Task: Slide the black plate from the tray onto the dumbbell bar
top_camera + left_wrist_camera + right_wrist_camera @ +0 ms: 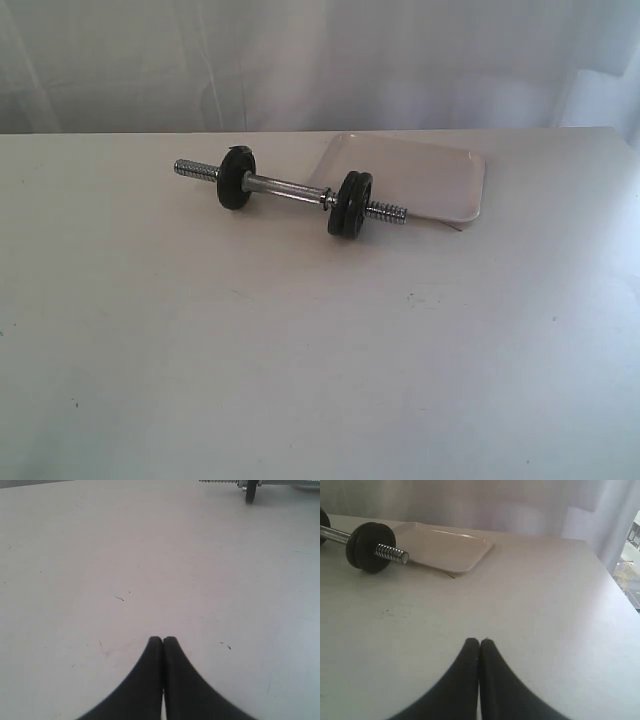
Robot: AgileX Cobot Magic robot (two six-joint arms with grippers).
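Two claws, both clenched on nothing: the left gripper [163, 640] has its fingertips pressed together over bare table [300, 350], and the right gripper [479, 641] is closed the same way, also above bare tabletop. Both are well apart from the weights.

Farther back lies one bar [285, 186], flat on the table and running from upper left to lower right in the exterior view. It carries three black plates, all upright. A single left plate [237, 178] sits inside the left threaded end. A right pair [350, 204] sits pressed face to face inside the right threaded end. Which of the three is the task's plate cannot be told. Chrome shows between the two groups.

Behind the right end is one white tray [430, 170], its near edge just beside the bar's threaded tip. A pale curtain [300, 60] hangs beyond the table.
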